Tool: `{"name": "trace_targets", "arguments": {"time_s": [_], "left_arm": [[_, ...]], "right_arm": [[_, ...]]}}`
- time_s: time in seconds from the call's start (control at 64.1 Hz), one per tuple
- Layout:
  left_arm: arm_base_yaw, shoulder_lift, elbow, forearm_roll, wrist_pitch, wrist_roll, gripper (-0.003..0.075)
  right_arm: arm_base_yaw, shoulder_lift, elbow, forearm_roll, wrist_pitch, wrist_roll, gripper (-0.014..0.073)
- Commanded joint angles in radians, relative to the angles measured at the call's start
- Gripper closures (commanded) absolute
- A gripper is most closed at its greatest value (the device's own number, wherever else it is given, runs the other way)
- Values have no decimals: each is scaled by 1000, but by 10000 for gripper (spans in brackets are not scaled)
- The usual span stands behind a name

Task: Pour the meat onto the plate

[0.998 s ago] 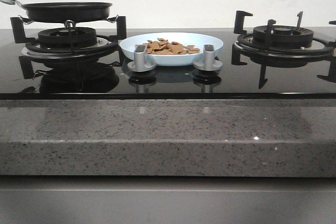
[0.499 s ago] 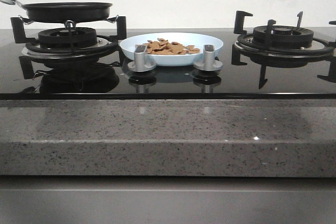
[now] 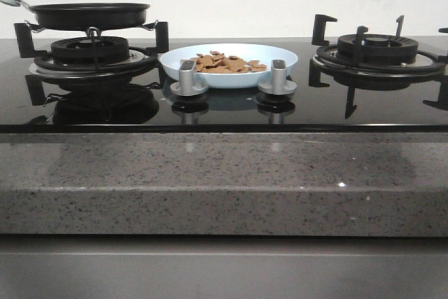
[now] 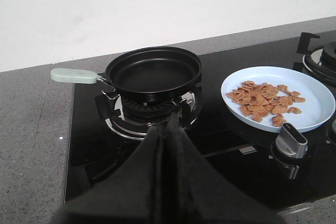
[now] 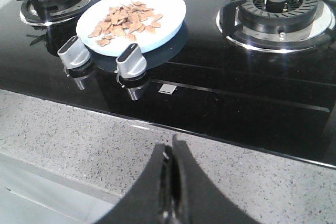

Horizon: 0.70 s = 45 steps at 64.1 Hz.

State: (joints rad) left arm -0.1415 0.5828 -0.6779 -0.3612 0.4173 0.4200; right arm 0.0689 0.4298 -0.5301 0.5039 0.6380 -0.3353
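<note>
**A:** Starting nearest you: both arms sit back on your side of the hob. The right gripper (image 5: 170, 182) hangs over the speckled stone front of the desk (image 3: 224, 180), its fingers pressed together on nothing. The left gripper (image 4: 167, 145) is likewise pinched closed and empty, pointing at the near-left burner.

**B:** So what can you still get wrong?

**A:** Mostly knocking things. Just beyond the stone edge stand the two silver stove knobs (image 3: 189, 78) (image 3: 277, 77), and the pale-blue plate (image 3: 280, 57) lies directly behind them, between the burners. The meat (image 3: 224, 63) is heaped on that plate, slightly toward the pan side. If you swing either arm forward low, a closed gripper could clip a knob or catch the plate's rim and slide it on the glossy black glass, scattering chips.

**B:** And the pan?

**A:** The black frying pan (image 4: 153, 72) rests empty on the left burner's supports, mint handle (image 4: 73, 75) pointing away from the plate. Your left gripper is aimed right at it; nudging forward could tip it off the prongs.

**B:** Further back?

**A:** Only the right burner (image 3: 378, 50) and the wall. By my reading the pour looks finished, so any extra motion near the plate risks undoing it. Pull away high and clear.
</note>
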Motion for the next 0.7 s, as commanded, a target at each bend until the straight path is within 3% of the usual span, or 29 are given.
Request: {"name": "trace_targets", "arguments": {"time_s": [0.0, 0.499, 0.686], "left_arm": [[-6, 0, -25, -19, -76, -1, 741], [-6, -2, -12, 8, -102, -13, 741], [-6, -31, 33, 345, -136, -379, 741]], "right_arm": [[2, 2, -23, 29, -61, -8, 662], [2, 2, -23, 29, -61, -8, 662], [2, 2, -23, 29, -61, -8, 662]]}}
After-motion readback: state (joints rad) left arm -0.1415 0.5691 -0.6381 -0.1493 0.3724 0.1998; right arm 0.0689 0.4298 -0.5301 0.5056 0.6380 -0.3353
